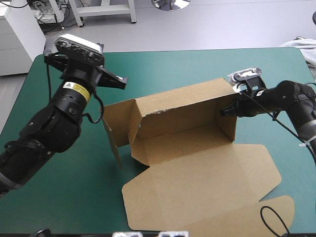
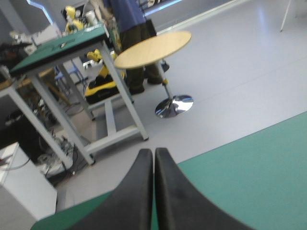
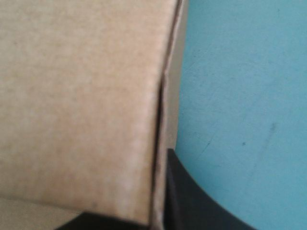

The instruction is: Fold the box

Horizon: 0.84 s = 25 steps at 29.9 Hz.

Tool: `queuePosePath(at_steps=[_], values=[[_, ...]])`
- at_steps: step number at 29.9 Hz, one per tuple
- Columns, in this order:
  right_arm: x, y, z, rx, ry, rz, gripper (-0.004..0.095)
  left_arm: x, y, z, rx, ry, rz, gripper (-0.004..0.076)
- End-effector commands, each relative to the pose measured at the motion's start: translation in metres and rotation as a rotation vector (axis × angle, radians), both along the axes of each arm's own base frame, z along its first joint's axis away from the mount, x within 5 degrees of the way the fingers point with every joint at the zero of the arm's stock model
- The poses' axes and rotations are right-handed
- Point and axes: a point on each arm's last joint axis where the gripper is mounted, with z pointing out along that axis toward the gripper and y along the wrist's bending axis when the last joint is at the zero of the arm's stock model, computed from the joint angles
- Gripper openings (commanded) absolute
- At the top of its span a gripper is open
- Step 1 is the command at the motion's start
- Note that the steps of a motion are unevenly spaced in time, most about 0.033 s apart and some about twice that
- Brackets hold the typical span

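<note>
The brown box [image 1: 182, 133] lies mid-table with its back wall and right end wall [image 1: 228, 118] raised. Its lid [image 1: 197, 187] lies flat toward the front edge. A left end flap [image 1: 112, 133] stands loosely outward. My right gripper [image 1: 229, 110] is at the top of the right end wall. In the right wrist view the board [image 3: 81, 105] sits between its black fingers [image 3: 192, 201], which are shut on it. My left gripper [image 2: 153, 152] is shut on nothing, raised above the table's left side and pointing past the far edge.
Bare teal-green cover [image 1: 197, 64] stretches behind the box to the far edge. A pale cloth [image 1: 303, 47] hangs at the far right corner. The lid's tuck flap [image 1: 242, 217] reaches the front edge.
</note>
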Motion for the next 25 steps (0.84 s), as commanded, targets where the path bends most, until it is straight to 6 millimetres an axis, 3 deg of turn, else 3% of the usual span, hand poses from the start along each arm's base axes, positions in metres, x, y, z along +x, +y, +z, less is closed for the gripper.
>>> queuePosePath(at_steps=[1, 8, 15, 22, 25], values=[[-0.002, 0.019, 0.030, 0.056, 0.034, -0.010, 0.0001, 0.003, 0.033, 0.012, -0.030, 0.021, 0.057, -0.0005], [0.020, 0.036, 0.035, 0.051, 0.225, -0.002, 0.0001, 0.025, 0.091, -0.005, -0.096, 0.214, 0.214, -0.0005], [0.056, 0.048, 0.009, 0.059, 0.312, -0.046, 0.0001, 0.031, 0.150, -0.022, -0.193, 0.396, 0.329, -0.0005], [0.086, 0.055, -0.036, 0.029, 0.415, -0.057, 0.0001, 0.032, 0.179, -0.035, -0.311, 0.514, 0.326, -0.0005], [0.099, 0.058, -0.045, 0.021, 0.393, -0.038, 0.0017, 0.035, 0.182, -0.042, -0.329, 0.557, 0.332, -0.0005]])
